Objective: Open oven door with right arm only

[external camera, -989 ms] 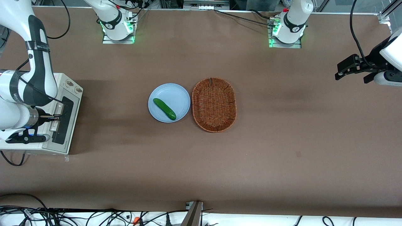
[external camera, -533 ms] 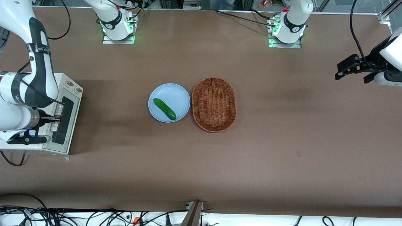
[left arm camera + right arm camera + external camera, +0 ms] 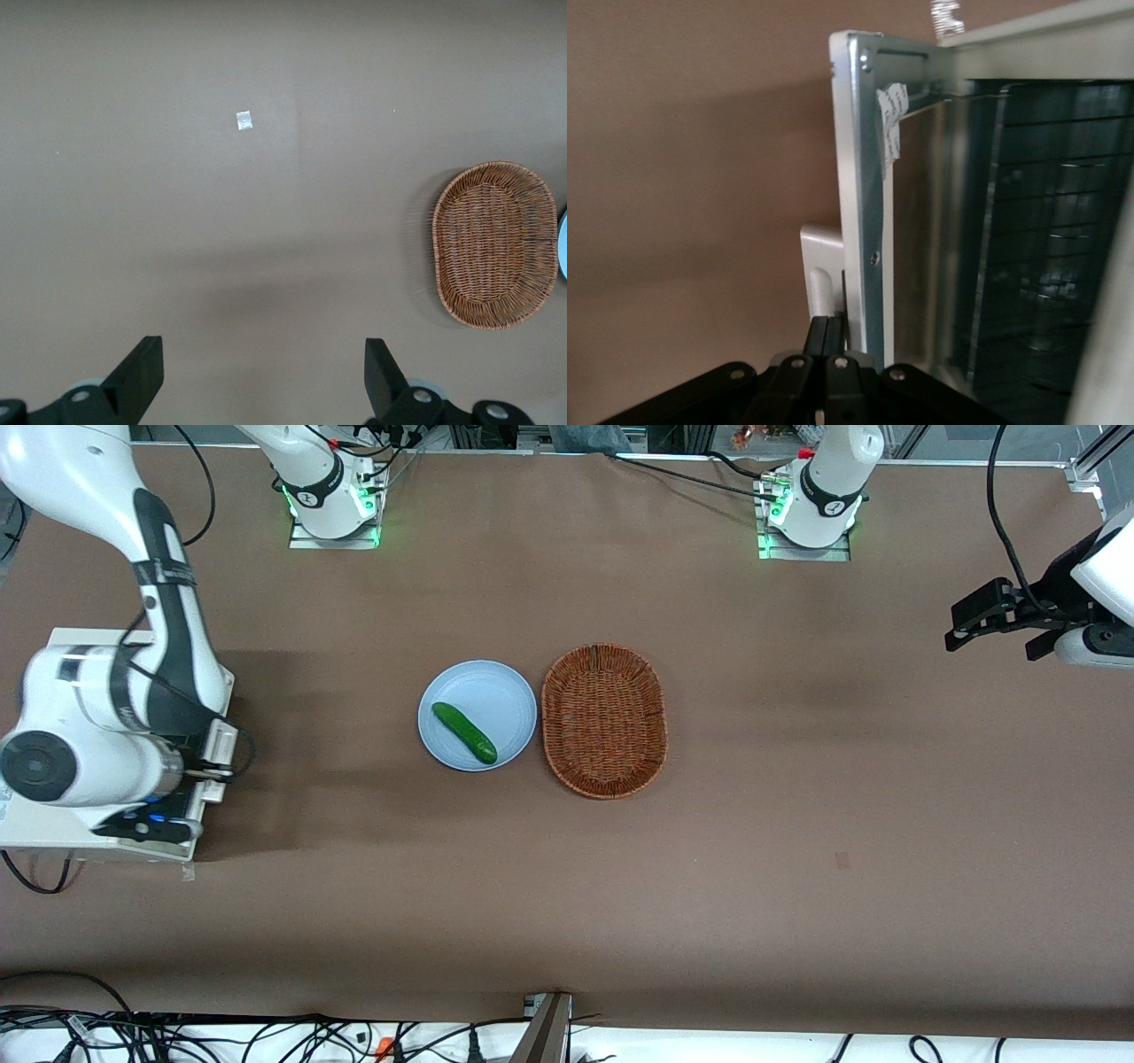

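Observation:
The cream-white toaster oven (image 3: pixel 53 828) stands at the working arm's end of the table, largely covered by the right arm (image 3: pixel 106 708). The oven door (image 3: pixel 220 744) stands ajar, only its upper edge with the handle showing past the wrist. In the right wrist view the door's silvery inner frame (image 3: pixel 864 177) is swung away from the oven body, and the wire rack (image 3: pixel 1045 257) inside shows through the gap. My gripper (image 3: pixel 213 772) (image 3: pixel 831 329) is shut, its fingers pressed together and lying against the pale handle (image 3: pixel 819 270) at the door's outer face.
A light blue plate (image 3: pixel 505 691) with a green cucumber (image 3: pixel 463 732) lies mid-table, and beside it a brown wicker basket (image 3: pixel 604 720) (image 3: pixel 493 243). A small scrap of tape (image 3: pixel 244 120) lies on the brown tabletop.
The right arm's wrist has swung out over the oven front toward the table's middle. The door has gone from shut against the oven to ajar, its handle carried outward.

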Robot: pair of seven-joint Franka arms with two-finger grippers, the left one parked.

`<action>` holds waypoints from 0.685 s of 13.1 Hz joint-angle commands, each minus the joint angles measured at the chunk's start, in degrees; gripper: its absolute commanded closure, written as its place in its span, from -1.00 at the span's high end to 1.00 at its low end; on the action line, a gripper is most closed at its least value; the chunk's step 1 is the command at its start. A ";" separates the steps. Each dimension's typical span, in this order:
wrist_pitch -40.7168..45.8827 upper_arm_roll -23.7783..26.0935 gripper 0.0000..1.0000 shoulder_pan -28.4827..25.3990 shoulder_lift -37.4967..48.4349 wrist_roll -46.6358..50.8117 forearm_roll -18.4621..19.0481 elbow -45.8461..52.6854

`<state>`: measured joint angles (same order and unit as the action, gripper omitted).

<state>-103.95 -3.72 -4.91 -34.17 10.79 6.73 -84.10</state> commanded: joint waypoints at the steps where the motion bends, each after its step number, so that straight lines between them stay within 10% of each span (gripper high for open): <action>1: -3.97 -0.67 -1.00 -2.11 -3.36 6.06 -1.01 0.61; 6: -6.87 -0.67 -0.88 -5.37 -5.74 10.48 -8.39 0.78; 7: -6.35 -0.67 -0.52 -5.46 -5.30 10.39 -8.84 1.22; 8: -6.17 -0.67 0.98 -5.55 -4.60 10.13 -8.93 1.31; 9: -6.00 -0.67 1.00 -5.55 -2.59 9.26 -8.84 1.22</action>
<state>-110.66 -3.80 -10.08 -39.49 20.49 -0.81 -83.17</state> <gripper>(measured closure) 0.877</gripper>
